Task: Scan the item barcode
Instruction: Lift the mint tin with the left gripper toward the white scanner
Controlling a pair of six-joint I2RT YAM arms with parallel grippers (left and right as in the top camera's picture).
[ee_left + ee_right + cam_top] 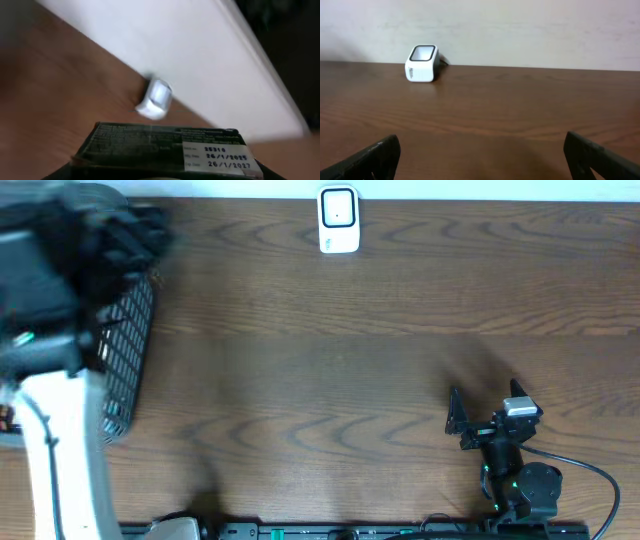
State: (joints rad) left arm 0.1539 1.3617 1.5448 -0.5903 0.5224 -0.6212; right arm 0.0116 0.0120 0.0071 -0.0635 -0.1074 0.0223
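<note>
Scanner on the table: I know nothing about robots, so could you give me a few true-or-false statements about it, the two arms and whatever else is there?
1. The white scanner stands at the table's far edge, by the wall. True.
2. The right gripper holds a box. False: its jaws are open and empty.
3. The left gripper carries a dark box with a white date label. True.
4. The wire basket sits beside the right arm. False: it is on the left arm's side.
5. The dark box touches the scanner. False: the left wrist view shows the scanner well beyond it.
</note>
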